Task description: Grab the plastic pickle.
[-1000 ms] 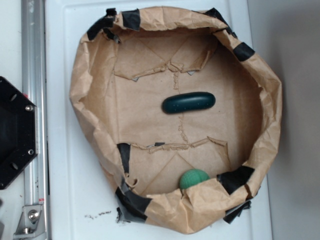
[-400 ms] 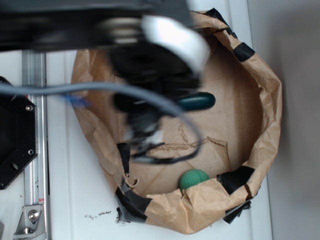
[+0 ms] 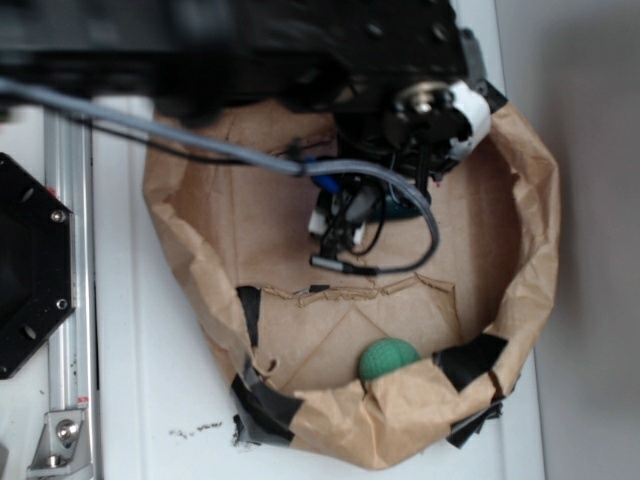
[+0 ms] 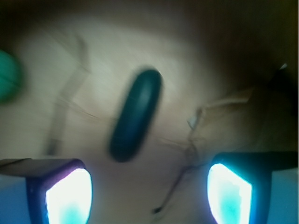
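The plastic pickle (image 4: 136,114) is a dark teal capsule lying on the brown paper floor. In the wrist view it sits just ahead of my gripper (image 4: 149,193) and slightly left of centre. My gripper is open, its two lit fingertips (image 4: 70,198) wide apart with only paper between them. In the exterior view the arm and its cables cover most of the pickle (image 3: 402,208), leaving a sliver of teal beside the gripper (image 3: 345,225), which hovers over the middle of the bin.
A brown paper-lined bin (image 3: 540,230) with black tape patches rings the work area. A light green ball (image 3: 388,357) rests against its near wall and shows at the wrist view's left edge (image 4: 7,77). A black block (image 3: 30,270) and metal rail (image 3: 70,300) stand at left.
The arm has swung in over the bin and shifted right, so the gripper now hangs over the pickle. The pickle and ball have not moved.
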